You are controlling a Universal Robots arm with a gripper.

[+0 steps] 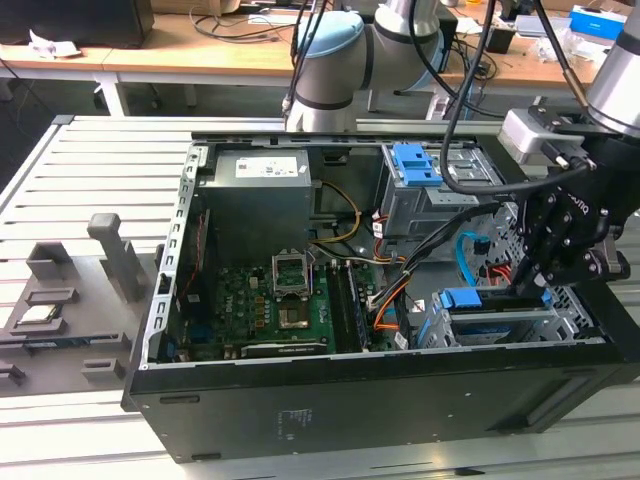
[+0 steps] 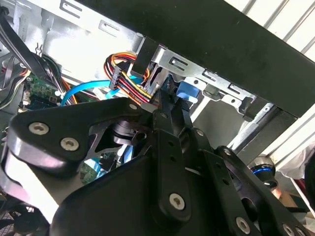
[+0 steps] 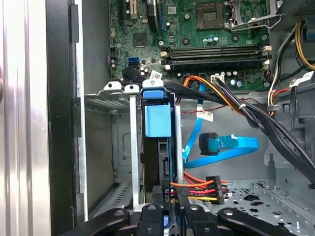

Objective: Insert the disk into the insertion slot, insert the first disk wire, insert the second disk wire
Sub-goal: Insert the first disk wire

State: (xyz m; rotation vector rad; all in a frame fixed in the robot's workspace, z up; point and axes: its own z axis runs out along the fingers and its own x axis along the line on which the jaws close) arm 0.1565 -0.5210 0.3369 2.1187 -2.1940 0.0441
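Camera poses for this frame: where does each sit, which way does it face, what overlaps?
Exterior view: off-robot, high, looking down into the open computer case; shows the arm and the gripper at the insertion slot.
First wrist view: on the wrist, looking along the disk toward the motherboard; the gripper sits in the foreground.
Second wrist view: behind the gripper, looking past it at the orange-and-red wire bundle.
Shared: both wrist views show that bundle and the second disk wire.

disk (image 3: 158, 122) in insertion slot (image 3: 106, 101) | second disk wire (image 3: 231, 143) near it, not touching
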